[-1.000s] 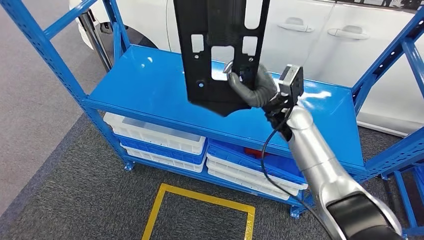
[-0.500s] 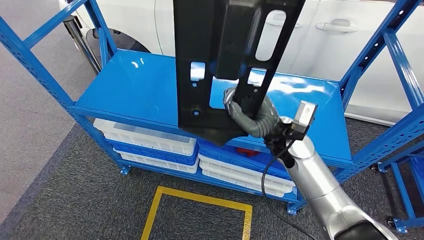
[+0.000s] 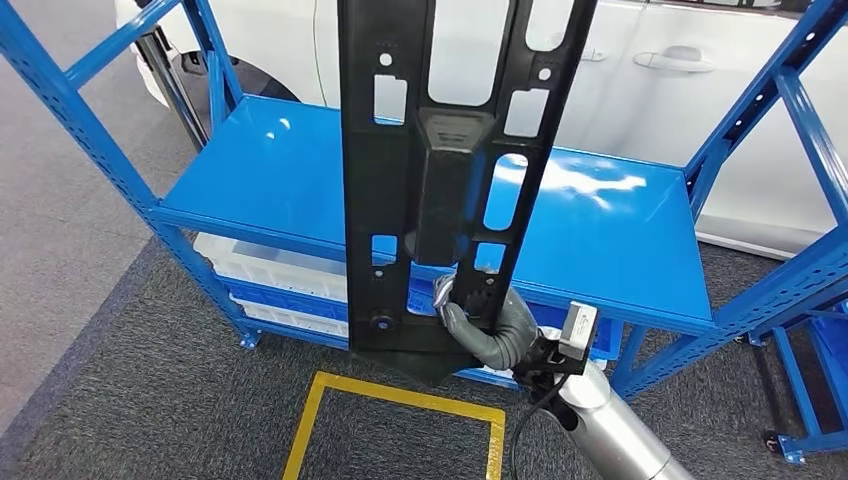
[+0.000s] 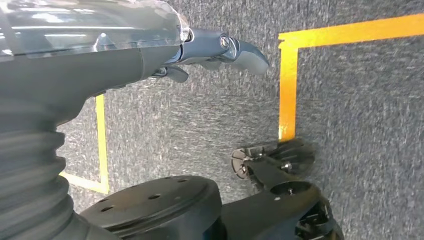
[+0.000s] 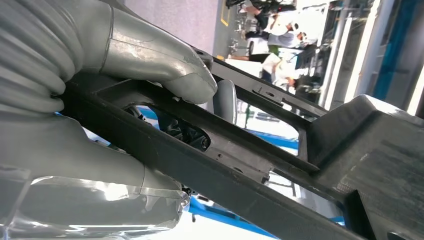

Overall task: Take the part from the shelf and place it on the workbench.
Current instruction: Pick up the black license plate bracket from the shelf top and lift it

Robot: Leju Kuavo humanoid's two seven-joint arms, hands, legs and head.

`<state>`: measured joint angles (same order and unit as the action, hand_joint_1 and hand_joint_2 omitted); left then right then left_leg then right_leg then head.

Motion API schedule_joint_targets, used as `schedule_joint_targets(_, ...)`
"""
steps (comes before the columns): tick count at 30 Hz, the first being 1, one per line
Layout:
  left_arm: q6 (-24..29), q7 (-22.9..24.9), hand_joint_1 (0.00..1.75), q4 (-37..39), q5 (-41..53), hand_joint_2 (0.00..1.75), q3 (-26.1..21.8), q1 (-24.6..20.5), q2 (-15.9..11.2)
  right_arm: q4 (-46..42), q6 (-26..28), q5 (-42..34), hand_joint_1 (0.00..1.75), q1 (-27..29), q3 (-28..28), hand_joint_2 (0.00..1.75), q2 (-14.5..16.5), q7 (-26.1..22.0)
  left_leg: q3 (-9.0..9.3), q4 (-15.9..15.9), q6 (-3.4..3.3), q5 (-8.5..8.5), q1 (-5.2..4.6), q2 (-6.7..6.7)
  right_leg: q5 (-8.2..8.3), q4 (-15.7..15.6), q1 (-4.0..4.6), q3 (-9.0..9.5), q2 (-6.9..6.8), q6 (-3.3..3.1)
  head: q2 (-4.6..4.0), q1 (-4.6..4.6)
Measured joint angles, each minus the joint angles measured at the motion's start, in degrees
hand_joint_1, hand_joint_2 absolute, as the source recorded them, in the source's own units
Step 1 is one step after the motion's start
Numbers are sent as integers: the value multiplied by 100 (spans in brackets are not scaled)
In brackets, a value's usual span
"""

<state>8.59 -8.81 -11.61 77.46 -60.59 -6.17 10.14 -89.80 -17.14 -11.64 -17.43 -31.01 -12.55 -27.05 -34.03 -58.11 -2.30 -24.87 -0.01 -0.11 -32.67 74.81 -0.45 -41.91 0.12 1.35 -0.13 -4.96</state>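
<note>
Currently held: the right hand (image 3: 487,325), grey and ribbed at the wrist, has its fingers wrapped through a cut-out near the lower end of a long black moulded plastic panel with rectangular and oval openings (image 3: 440,170). Seen from the right wrist camera, the thick grey thumb (image 5: 165,65) presses on one rib of the panel (image 5: 280,170) while darker fingers curl behind it. The panel stands nearly upright, raised clear of the blue metal shelf (image 3: 300,170) and in front of it, its upper end running out of the head view.

Right arm: silver forearm (image 3: 615,435), rising from below the shelf's front edge, with a black cable along it.

Left hand (image 4: 220,47): hangs over grey carpet, its dark fingers loosely extended and apart, holding nothing.

Shelf: blue steel frame with perforated uprights and a glossy blue deck. Beneath the deck, stacked white and blue shallow plastic trays (image 3: 270,275).

Behind the shelf: white car body with door handles (image 3: 680,57).

Floor before the shelf: grey carpet marked with a yellow taped square outline (image 3: 400,400); a lighter grey strip of floor lies beside the shelf's end.
</note>
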Motion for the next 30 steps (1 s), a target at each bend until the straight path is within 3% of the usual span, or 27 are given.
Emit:
schedule_joint_targets(1, -18, 17, 0, 0, 3, 175, 3, -3, 1, 1, 25, -27, 175, 28, 4, 175, 0, 28, 1, -3, 1, 0, 0, 0, 114, -128, -3, 72, -2, -5, 0, 0)
schedule_joint_targets(4, -61, 51, 0, 0, 7, 175, 9, -13, 5, 7, 61, -123, 175, 51, 48, 175, 0, 109, 2, -20, 33, -7, -11, 0, 591, -1263, 15, 659, -42, -63, 0, -1)
schedule_joint_targets(6, -79, 63, 0, 0, 7, 175, 9, -12, 7, 25, 57, -178, 175, 56, 86, 175, 0, 150, -8, -28, 85, -8, -25, 6, 669, -1625, 49, 831, -58, -104, 0, -1)
schedule_joint_targets(9, -87, 73, 0, 1, 5, 175, 9, -7, 7, 57, 55, -207, 175, 73, 127, 175, -14, 182, -15, -41, 168, -25, -27, 11, 700, -1669, 42, 838, -42, -174, 0, -1)
schedule_joint_targets(11, -87, 73, 0, 0, 5, 175, 9, -5, 7, 67, 55, -215, 175, 73, 139, 175, -47, 189, -74, -188, 212, -145, -26, 6, 728, -1716, 13, 861, -50, -227, 0, -1)
schedule_joint_targets(14, -90, 73, 0, 1, 4, 175, 9, 4, 7, 80, 56, -228, 175, 78, 138, 175, -105, 197, -485, -1137, 264, -649, -4, 4, 726, -1719, 23, 866, -37, -262, 0, 0)
schedule_joint_targets(16, -106, 72, 0, 1, -2, 175, 8, 12, 7, 105, 74, -234, 175, 87, 139, 175, -127, 225, -703, -1633, 281, -789, 8, 3, 723, -1711, 28, 866, 11, -266, 0, 0)
schedule_joint_targets(17, -119, 71, 0, 0, -4, 175, 7, 16, 7, 116, 93, -240, 175, 89, 145, 175, -130, 244, -662, -1564, 280, -694, 12, -2, 722, -1704, 27, 868, 47, -264, 0, 0)
schedule_joint_targets(18, -130, 70, 0, 0, -6, 175, 7, 20, 7, 123, 111, -246, 175, 90, 153, 175, -131, 258, -516, -1276, 274, -510, 17, -27, 718, -1695, 25, 871, 90, -258, 0, 0)
schedule_joint_targets(20, -149, 70, 0, 0, -8, 175, 8, 40, 6, 126, 140, -260, 175, 86, 180, 175, -134, 272, -132, -492, 250, -181, 38, -202, 702, -1657, 26, 860, 189, -227, 0, 0)
schedule_joint_targets(21, -155, 71, 0, 1, -9, 175, 8, 53, 5, 126, 149, -265, 175, 83, 194, 175, -136, 272, -4, -230, 235, -109, 46, -290, 701, -1638, 23, 840, 242, -198, 0, -1)
schedule_joint_targets(23, -165, 72, 0, 2, -10, 175, 8, 77, 4, 127, 172, -269, 175, 93, 224, 175, -140, 272, 72, -76, 198, -116, 37, -347, 718, -1627, 5, 796, 340, -127, 0, -1)
schedule_joint_targets(24, -169, 72, 0, 2, -8, 175, 8, 83, 5, 128, 187, -270, 175, 107, 244, 175, -140, 272, 74, -60, 164, -101, 34, -299, 731, -1635, -7, 784, 387, -87, 0, -1)
schedule_joint_targets(26, -183, 73, 0, 2, 3, 175, 12, 76, 9, 127, 221, -270, 175, 139, 302, 175, -140, 270, 98, 2, 89, -64, 37, -197, 662, -1543, -11, 734, 332, -33, 0, 0)
schedule_joint_targets(28, -194, 80, 0, 2, 24, 175, 16, 66, 10, 126, 238, -270, 175, 155, 349, 175, -130, 268, 117, 44, 34, -45, 36, -85, 382, -1053, -18, 503, 160, -4, 0, 0)
schedule_joint_targets(30, -202, 97, 0, 2, 43, 175, 18, 71, 9, 126, 239, -270, 175, 187, 377, 175, -111, 268, 114, 45, 8, -53, 16, 32, 78, -317, -39, 139, 71, 25, 0, 0)
